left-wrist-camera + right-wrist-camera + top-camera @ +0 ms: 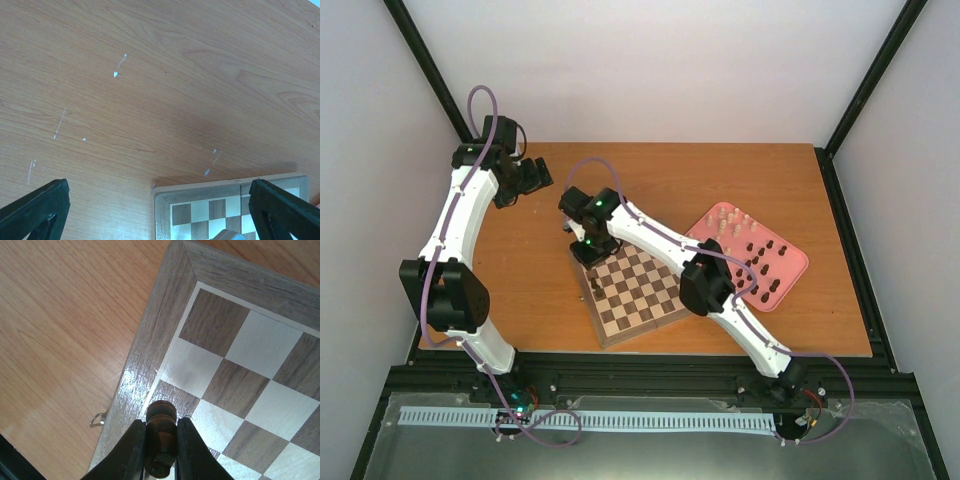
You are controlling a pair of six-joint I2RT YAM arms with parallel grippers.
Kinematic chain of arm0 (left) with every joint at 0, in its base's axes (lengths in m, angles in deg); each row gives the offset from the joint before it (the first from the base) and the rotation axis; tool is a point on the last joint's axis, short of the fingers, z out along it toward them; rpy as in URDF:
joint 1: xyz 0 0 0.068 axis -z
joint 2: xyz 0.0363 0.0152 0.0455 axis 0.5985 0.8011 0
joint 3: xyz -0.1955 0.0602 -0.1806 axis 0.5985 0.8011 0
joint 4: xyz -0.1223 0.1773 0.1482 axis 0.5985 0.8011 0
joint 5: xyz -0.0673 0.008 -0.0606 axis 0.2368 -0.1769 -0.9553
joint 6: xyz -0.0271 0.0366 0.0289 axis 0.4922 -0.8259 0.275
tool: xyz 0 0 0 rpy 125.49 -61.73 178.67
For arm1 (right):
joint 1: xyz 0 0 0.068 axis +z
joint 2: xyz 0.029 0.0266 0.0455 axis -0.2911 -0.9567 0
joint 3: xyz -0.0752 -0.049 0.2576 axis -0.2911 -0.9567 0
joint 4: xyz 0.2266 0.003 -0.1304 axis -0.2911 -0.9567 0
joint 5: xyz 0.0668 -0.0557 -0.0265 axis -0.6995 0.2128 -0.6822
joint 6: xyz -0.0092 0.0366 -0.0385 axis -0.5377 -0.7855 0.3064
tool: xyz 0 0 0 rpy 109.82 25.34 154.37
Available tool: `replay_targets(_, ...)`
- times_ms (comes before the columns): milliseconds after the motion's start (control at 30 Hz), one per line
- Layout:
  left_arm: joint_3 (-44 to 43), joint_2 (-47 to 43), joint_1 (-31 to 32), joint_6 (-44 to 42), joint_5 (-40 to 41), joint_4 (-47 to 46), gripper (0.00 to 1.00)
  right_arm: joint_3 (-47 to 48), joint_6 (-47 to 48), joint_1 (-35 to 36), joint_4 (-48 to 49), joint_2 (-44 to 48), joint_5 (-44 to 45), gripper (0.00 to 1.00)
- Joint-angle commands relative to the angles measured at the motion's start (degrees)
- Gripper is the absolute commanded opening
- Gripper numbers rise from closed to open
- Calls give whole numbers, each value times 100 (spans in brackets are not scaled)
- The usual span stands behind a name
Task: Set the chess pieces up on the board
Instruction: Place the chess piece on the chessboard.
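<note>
No legible text, labels or numbers anywhere.

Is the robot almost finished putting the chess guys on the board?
Barely begun. Done: one dark piece stands on the board near its left edge. In hand: the right end effector pinches one dark brown piece over the board's edge squares near a corner. Left: the other chess pieces, cream and dark, sit in the pink tray, and the left end effector hangs open over the table.

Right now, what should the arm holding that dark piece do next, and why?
Probably lower it straight down, then let go. The right gripper is shut on a dark piece over a square beside the border of the board, and it seems not yet set down.
</note>
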Motion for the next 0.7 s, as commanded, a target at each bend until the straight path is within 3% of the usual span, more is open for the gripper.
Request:
replay_targets(0, -155, -32, 21, 14, 63, -43, 100, 176, 150, 72, -86, -165, 152, 3)
replay_targets(667, -240, 97, 21, -4, 103, 10, 100, 156, 218, 137, -160, -253, 271, 3)
